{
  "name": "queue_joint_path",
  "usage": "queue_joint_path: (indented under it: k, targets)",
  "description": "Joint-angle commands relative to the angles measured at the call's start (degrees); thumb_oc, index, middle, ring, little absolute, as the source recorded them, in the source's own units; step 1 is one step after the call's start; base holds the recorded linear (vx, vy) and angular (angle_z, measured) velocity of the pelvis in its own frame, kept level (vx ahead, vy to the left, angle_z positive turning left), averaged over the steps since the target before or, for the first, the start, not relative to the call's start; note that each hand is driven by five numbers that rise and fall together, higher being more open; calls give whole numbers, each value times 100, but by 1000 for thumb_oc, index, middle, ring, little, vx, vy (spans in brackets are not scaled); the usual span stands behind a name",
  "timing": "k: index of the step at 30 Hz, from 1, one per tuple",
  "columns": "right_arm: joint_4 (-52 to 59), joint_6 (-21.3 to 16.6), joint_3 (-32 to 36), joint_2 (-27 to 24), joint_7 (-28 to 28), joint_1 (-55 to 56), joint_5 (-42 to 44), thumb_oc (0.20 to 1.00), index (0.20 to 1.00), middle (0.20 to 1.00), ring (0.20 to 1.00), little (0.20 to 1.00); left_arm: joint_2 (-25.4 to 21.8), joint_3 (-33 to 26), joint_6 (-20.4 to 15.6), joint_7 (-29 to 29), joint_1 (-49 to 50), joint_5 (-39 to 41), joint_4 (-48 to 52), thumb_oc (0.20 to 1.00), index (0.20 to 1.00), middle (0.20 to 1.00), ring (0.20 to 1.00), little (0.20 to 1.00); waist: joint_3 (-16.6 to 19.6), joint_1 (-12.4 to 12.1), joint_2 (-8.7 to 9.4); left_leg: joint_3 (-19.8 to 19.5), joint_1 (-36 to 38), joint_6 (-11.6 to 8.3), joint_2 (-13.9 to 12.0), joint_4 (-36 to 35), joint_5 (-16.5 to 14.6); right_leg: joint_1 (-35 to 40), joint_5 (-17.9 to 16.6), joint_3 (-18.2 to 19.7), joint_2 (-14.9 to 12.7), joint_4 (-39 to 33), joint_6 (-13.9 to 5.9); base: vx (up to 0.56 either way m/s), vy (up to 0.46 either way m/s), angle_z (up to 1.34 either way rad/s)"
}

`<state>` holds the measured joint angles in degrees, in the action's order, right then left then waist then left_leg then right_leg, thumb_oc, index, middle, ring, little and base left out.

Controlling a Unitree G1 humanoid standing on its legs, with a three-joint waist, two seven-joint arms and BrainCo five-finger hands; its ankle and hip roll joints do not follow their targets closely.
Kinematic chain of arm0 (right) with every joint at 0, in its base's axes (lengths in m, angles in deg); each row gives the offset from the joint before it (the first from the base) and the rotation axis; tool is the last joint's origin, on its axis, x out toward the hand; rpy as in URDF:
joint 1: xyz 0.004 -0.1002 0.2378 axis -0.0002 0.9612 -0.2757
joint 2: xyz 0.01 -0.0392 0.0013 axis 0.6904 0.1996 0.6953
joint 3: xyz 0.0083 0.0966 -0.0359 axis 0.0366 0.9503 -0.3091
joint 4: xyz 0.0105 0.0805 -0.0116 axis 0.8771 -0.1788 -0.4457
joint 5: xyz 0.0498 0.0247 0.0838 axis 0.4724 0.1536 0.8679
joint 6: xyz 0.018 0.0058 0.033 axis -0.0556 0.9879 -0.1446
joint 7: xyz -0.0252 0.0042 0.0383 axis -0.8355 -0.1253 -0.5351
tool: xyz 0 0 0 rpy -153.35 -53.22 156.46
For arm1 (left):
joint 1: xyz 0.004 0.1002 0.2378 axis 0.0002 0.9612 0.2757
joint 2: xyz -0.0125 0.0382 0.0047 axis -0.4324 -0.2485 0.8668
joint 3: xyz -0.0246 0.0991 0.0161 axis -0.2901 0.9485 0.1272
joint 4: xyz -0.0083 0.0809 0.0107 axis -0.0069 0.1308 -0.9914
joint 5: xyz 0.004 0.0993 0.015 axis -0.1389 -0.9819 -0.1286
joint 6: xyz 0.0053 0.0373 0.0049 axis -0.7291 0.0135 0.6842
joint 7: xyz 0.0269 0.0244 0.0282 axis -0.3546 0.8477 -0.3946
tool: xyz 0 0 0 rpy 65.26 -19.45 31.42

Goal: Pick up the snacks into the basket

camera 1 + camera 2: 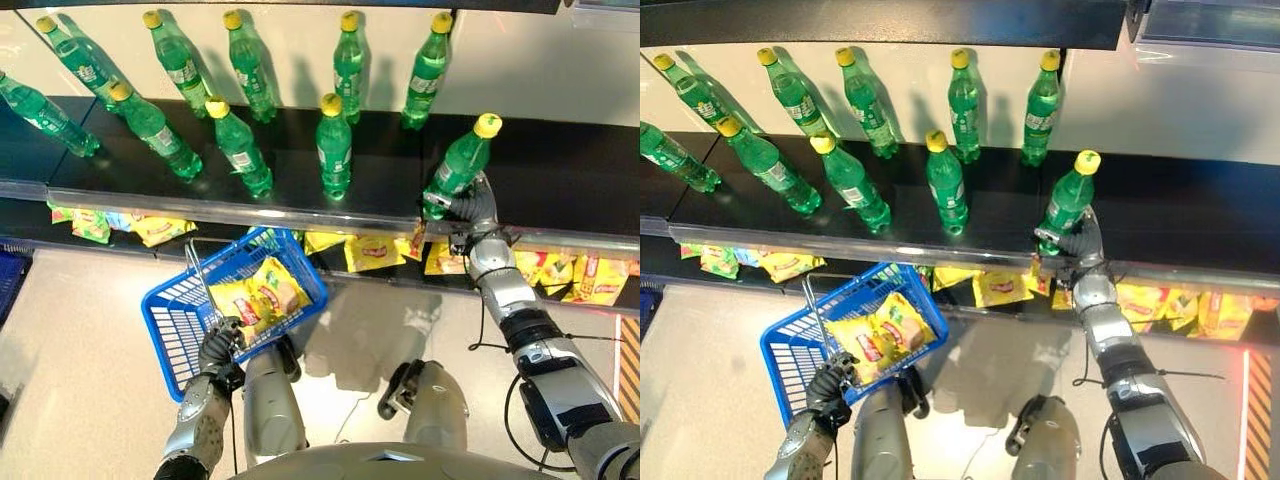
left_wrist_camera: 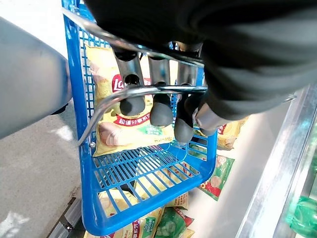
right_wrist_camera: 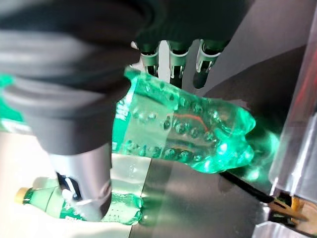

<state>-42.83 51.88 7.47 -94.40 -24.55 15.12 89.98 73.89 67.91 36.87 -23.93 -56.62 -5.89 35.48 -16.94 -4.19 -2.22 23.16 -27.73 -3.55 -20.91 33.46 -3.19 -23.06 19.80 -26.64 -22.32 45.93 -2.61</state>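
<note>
1. Left hand (image 1: 220, 350), lower left of frame: fingers curled round the metal handle (image 2: 143, 91) of the blue basket (image 1: 170, 315), which hangs over the floor in front of the shelving.
2. Two yellow snack bags (image 1: 262, 295) are in the basket already. More snack bags (image 1: 372, 252) lie along the lower shelf (image 1: 30, 228), centre to right of frame, under the front rail (image 1: 300, 215).
3. Right hand (image 1: 470, 205), right of centre: fingers and thumb open round the base of a green bottle (image 1: 462, 160) with a yellow cap, at the front edge of the upper black shelf (image 1: 560, 175). In the right wrist view the bottle base sits between thumb and fingers; it looks tilted, but I can't tell whether it's lifted off the shelf.
4. Mismatch: the task says snacks, yet the right hand is about to grasp a bottle.
5. Risks, my read:
   - The grip would be low on a tall bottle, so it could pivot and tip.
   - A drop near the shelf edge would land on the floor or the bags below.
   - Neighbouring bottle (image 1: 333, 145) is upright and could be knocked by a swing to frame left.
   - Basket hangs tilted, so a heavy bottle dropped in could shift the load or crush the bags.
</note>
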Motion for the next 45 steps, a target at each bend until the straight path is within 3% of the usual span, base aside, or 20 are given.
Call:
queue_joint_path:
  k: [1,9,10,11,24,37,45]
  targets:
    - [-201,-183,29,-202,-128,-658,246,1000,1000,1000,1000,1000,-382,192,-231,128,150,107,855,200,200,200,200,200,93,-194,-39,-49,204,-190,-215,641,-629,134,-843,-21,-36,-648,-459,0,0,0]
    - [-891,-149,-118,-221,-204,-1514,525,1000,1000,1000,1000,1000,-435,278,-211,96,144,162,824,200,200,200,200,200,72,-287,-67,-67,188,-200,-208,654,-608,150,-845,-34,-33,-632,-458,0,0,0]
    - [-939,-160,-145,-239,-210,-1587,556,495,495,495,495,495,-450,285,-213,89,126,171,827,200,200,200,200,200,64,-289,-68,-65,188,-201,-208,659,-606,151,-846,-33,-35,-628,-459,0,0,0]
    - [-961,-167,-153,-245,-197,-1620,598,200,200,200,200,200,-453,288,-213,91,127,170,822,200,200,200,200,200,59,-293,-71,-67,188,-200,-206,664,-606,150,-847,-31,-37,-622,-459,0,0,0]
    - [-593,-292,54,-326,-259,-1289,761,200,200,200,200,200,-441,261,-266,49,39,138,813,200,200,200,200,200,54,-271,-56,-69,256,-204,-192,627,-603,202,-853,-20,-70,-632,-490,2,3,2]
    - [1959,-770,777,-99,-647,117,-91,200,200,200,200,200,-304,101,-398,-77,-151,3,693,200,200,200,200,200,85,-145,-1,-113,341,-172,-175,662,-678,279,-799,-4,-84,-583,-514,2,1,1]
    - [3547,-1049,844,61,-142,1080,-203,200,200,200,200,200,-229,-2,-467,-70,-118,36,771,200,200,200,200,200,96,-42,86,-159,365,-155,-174,648,-660,338,-795,9,-49,-604,-518,0,0,0]
